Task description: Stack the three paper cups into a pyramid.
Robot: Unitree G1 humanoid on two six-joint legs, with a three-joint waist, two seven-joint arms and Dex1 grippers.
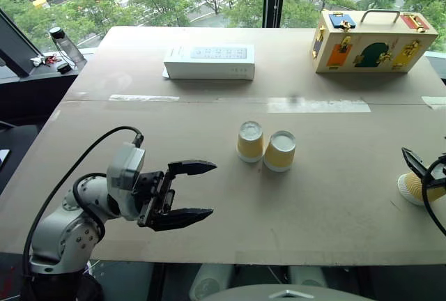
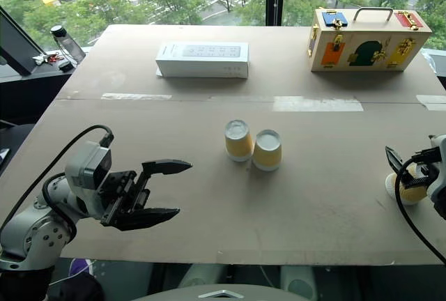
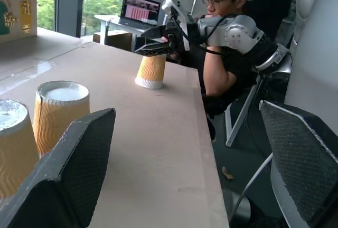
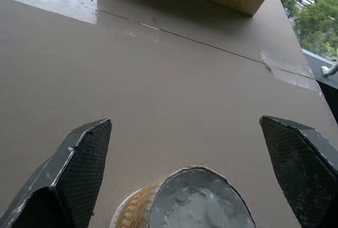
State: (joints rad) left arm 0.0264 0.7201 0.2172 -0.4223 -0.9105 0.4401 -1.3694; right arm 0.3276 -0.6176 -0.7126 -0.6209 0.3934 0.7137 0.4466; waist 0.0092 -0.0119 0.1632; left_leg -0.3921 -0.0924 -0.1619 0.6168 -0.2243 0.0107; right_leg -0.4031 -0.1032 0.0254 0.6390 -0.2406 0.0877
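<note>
a broad table [image 1: 209, 196] topped with matte brown board is seen, its panels joined by strips of pale tape [image 1: 318, 106]. at the far right a wooden box [image 1: 373, 42] with a metal handle and coloured latches is set; at the far middle a flat white rectangular carton [image 1: 210, 61] lies. a clear bottle [image 1: 64, 44] stands on the dark ledge far left.

the left gripper [image 1: 191, 191] is held over the near left of the table, its black textured fingers spread wide with nothing between them.

two ribbed yellow-tan paper cups [image 1: 265, 145] are placed upside down at the middle, tapered, white bases up, just beside each other. the third cup [image 3: 151, 71] stands inverted at the near right edge; the right gripper [image 4: 185, 164] is poised over it, fingers wide apart at either side, not closed on it.
</note>
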